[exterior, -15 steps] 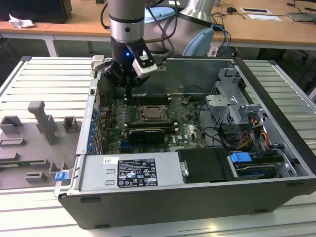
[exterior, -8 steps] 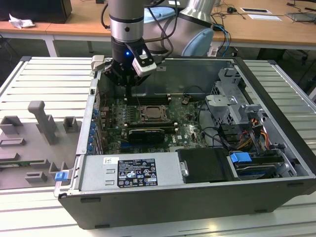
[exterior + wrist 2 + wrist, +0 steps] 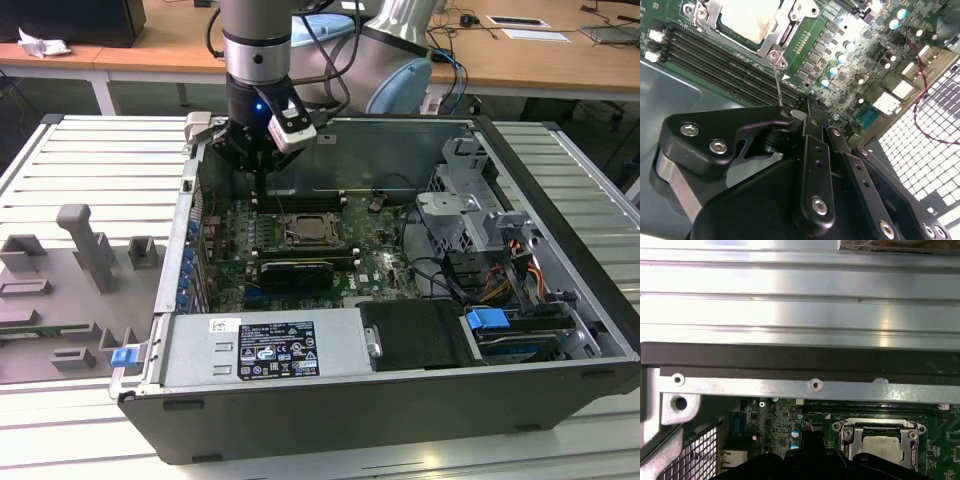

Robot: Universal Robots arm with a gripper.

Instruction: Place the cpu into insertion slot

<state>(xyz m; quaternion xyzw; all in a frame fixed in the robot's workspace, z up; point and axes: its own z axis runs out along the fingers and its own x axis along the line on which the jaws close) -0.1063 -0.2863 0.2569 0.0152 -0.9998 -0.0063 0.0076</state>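
The cpu (image 3: pixel 747 17), a silver-grey square, lies inside the insertion slot (image 3: pixel 771 42) on the green board, with the metal frame around it. The first wrist view shows the same cpu (image 3: pixel 881 447) in the slot's frame (image 3: pixel 845 432). In the exterior view the insertion slot (image 3: pixel 312 231) sits mid-board. My gripper (image 3: pixel 261 193) hangs just behind it to the exterior view's left, over the memory slots. Its black fingers (image 3: pixel 812 120) meet with nothing visible between them. The thin wire lever (image 3: pixel 777 80) runs from the slot's corner up to my fingertips, where its end is hidden.
Long memory slots (image 3: pixel 715 62) run beside the socket. A black graphics card (image 3: pixel 292 272) lies in front of it. Drive cages and cables (image 3: pixel 470 230) crowd the exterior view's right. The case wall (image 3: pixel 800 357) stands close behind the gripper. Grey fixtures (image 3: pixel 90 245) stand outside the case.
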